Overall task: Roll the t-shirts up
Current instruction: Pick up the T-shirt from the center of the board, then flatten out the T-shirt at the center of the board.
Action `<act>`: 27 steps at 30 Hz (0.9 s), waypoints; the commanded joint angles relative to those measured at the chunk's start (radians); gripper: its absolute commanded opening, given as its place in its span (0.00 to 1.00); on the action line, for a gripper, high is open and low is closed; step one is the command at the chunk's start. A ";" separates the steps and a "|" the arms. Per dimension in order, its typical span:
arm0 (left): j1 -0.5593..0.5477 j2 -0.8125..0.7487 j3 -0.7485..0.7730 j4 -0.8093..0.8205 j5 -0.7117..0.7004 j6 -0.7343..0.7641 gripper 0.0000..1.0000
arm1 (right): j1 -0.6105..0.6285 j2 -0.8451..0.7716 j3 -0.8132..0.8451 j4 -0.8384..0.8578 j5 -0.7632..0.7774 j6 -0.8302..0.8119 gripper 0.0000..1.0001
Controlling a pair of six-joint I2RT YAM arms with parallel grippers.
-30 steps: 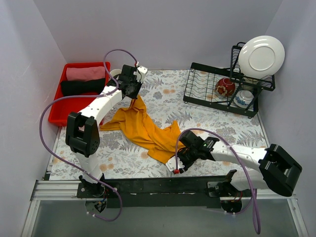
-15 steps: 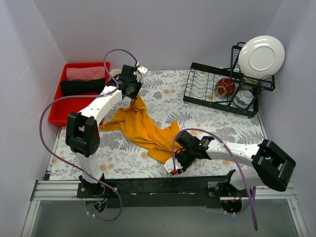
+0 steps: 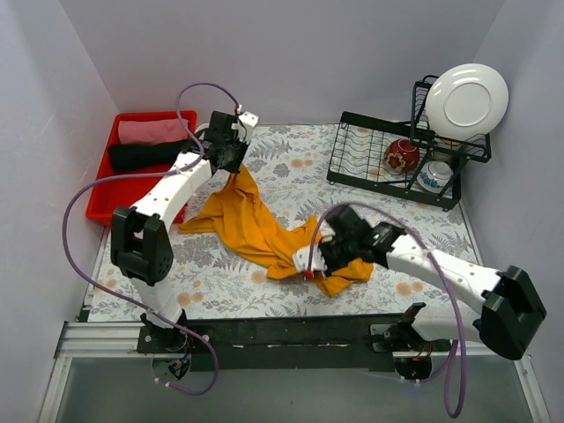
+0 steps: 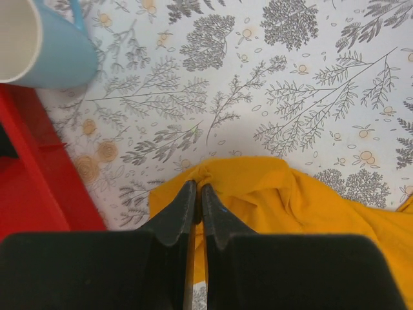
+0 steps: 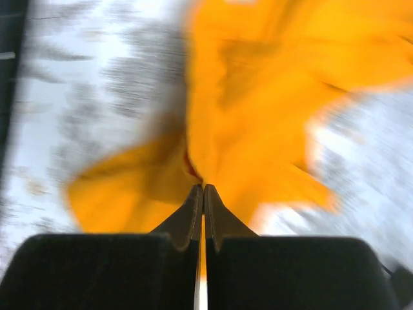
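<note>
The orange-yellow t-shirt (image 3: 256,227) lies crumpled across the middle of the flowered table cover, stretched from far left to near right. My left gripper (image 3: 234,172) is shut on its far corner, seen pinched between the jaws in the left wrist view (image 4: 197,187). My right gripper (image 3: 319,264) is shut on the shirt's near end and holds it lifted a little; the right wrist view is motion-blurred but shows cloth (image 5: 258,116) pinched at the jaw tips (image 5: 202,188).
A red bin (image 3: 141,163) with folded pink and black cloths stands at the far left. A light blue mug (image 4: 45,45) lies next to it. A black dish rack (image 3: 388,163) with a white plate, a red bowl and a cup stands at the far right.
My right gripper has pulled the shirt's near end up and back, away from the front edge. My left gripper has risen slightly with its corner.
</note>
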 commanded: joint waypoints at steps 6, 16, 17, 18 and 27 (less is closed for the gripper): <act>0.067 -0.341 0.149 0.064 -0.077 0.066 0.00 | -0.371 -0.056 0.609 -0.070 0.257 0.289 0.01; 0.091 -0.243 0.489 0.085 -0.178 0.148 0.00 | -0.621 0.130 0.936 0.229 0.446 0.553 0.01; 0.091 -0.233 0.499 0.097 -0.184 0.155 0.00 | -0.653 0.160 0.960 0.233 0.417 0.558 0.01; 0.091 -0.227 0.508 0.103 -0.198 0.162 0.00 | -0.665 0.173 1.008 0.249 0.407 0.561 0.01; 0.091 -0.192 0.546 0.136 -0.252 0.225 0.00 | -0.773 0.299 1.350 0.222 0.349 0.633 0.01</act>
